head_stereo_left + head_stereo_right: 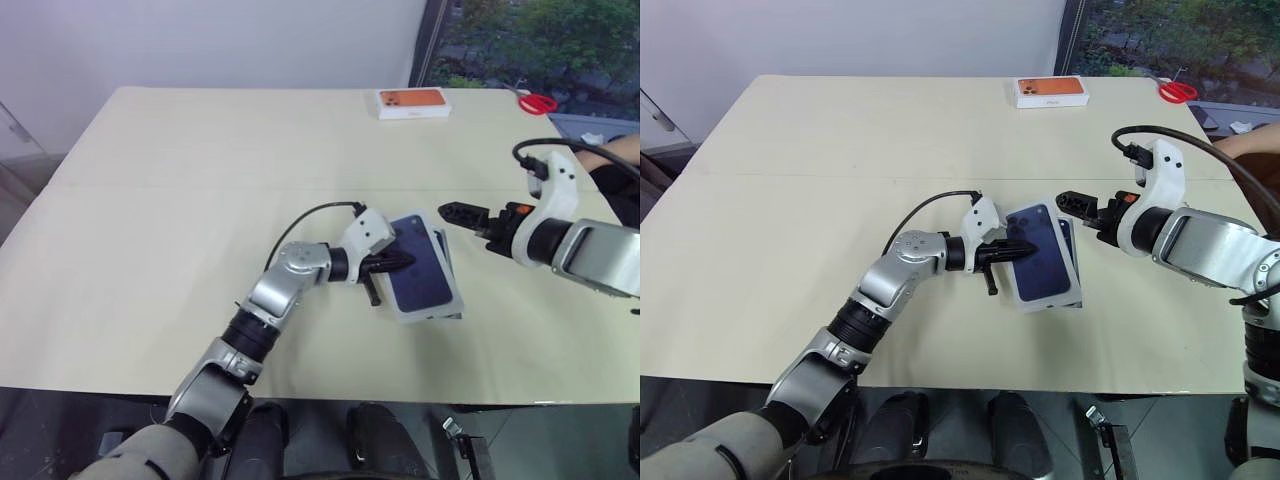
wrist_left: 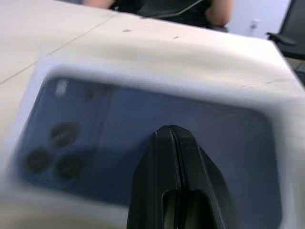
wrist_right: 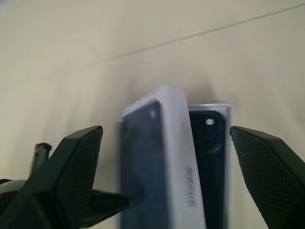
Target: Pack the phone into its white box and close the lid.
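— What do the arms look like?
— The left arm (image 1: 262,315) has silver-grey shells, black ribbed joints and a white wrist block; a black cable (image 1: 305,222) loops into it.
— And the right arm (image 1: 1200,245)?
— Same silver and white, with an orange patch by the wrist.
— The fingers (image 3: 71,164)?
— Black, tapered, with cross-hatched pads.

Head pair downward; wrists close (lid (image 1: 422,268) shared)
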`<move>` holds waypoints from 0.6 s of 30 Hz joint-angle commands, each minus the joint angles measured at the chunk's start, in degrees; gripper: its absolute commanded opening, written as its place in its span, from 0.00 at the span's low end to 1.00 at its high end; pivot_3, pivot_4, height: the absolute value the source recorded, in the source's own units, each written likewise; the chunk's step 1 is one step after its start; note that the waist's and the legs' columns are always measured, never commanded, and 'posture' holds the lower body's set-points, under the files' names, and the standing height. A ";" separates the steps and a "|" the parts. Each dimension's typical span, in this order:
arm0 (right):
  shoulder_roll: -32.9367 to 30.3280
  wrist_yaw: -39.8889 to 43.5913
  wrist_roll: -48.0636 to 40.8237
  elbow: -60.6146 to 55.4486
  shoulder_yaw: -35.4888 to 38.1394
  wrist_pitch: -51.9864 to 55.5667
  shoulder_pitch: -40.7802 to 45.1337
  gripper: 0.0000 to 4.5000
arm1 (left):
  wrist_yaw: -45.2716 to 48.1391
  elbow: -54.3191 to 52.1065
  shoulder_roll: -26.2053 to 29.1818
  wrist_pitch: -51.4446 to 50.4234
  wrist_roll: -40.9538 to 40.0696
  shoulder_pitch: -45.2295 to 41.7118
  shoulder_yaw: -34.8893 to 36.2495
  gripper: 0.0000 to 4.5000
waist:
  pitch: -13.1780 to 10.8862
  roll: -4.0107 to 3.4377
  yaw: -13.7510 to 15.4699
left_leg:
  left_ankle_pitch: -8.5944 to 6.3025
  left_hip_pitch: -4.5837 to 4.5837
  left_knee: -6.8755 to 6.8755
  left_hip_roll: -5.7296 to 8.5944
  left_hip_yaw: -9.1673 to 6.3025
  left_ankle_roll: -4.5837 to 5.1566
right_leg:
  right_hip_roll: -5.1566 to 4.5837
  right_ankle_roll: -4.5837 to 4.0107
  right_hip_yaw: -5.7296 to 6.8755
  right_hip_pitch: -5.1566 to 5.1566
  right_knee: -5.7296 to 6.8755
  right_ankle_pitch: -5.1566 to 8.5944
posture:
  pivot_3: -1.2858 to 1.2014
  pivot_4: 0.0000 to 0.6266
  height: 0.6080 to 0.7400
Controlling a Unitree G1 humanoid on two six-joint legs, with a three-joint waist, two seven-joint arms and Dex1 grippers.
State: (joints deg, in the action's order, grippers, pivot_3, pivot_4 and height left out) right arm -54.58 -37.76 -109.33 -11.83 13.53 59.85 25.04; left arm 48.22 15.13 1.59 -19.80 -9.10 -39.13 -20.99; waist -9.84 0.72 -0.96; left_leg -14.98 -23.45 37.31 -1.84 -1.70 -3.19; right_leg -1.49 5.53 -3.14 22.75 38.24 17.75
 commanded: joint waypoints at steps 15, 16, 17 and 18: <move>-15.38 37.26 50.51 -12.03 -12.87 0.90 -4.99 0.01 | 8.29 -17.41 20.40 -6.66 -0.70 5.85 1.04 0.00 | -0.01 -0.04 0.46 | 0.00 0.01 0.02 0.00 0.01 0.00 | -0.06 0.00 0.00 -0.01 -0.03 0.00 | 0.52 0.24 1.00; -15.54 38.93 52.74 -12.61 -13.66 0.64 -5.12 0.01 | 8.39 -17.31 20.90 -6.84 0.22 5.63 -0.01 0.00 | -0.01 -0.04 0.54 | 0.00 0.00 0.04 0.01 0.01 0.00 | -0.08 0.00 0.01 -0.02 -0.05 0.00 | 0.52 0.24 1.00; -15.63 40.79 55.16 -13.19 -14.69 0.12 -5.23 0.01 | 7.77 -16.33 20.90 -7.50 1.80 4.82 -1.49 0.00 | -0.01 -0.04 0.55 | 0.00 0.00 0.05 0.02 0.01 0.00 | -0.09 0.00 0.01 -0.03 -0.07 0.00 | 0.52 0.24 1.00; -15.41 42.27 56.91 -13.52 -15.24 -0.15 -5.37 0.01 | 7.09 -15.28 20.54 -8.48 3.02 4.01 -2.63 0.00 | -0.02 -0.02 0.55 | 0.00 -0.01 0.05 0.03 0.02 0.00 | -0.10 0.00 0.01 -0.05 -0.10 0.00 | 0.52 0.24 1.00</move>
State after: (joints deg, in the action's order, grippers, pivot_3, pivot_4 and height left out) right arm -68.70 1.96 -55.94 -23.58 -1.86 60.95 19.51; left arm 55.86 0.26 22.48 -27.46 -7.90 -33.36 -22.02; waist -9.86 0.70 -0.41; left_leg -14.98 -23.46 37.36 -1.81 -1.69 -3.19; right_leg -1.59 5.53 -3.13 22.70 38.12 17.76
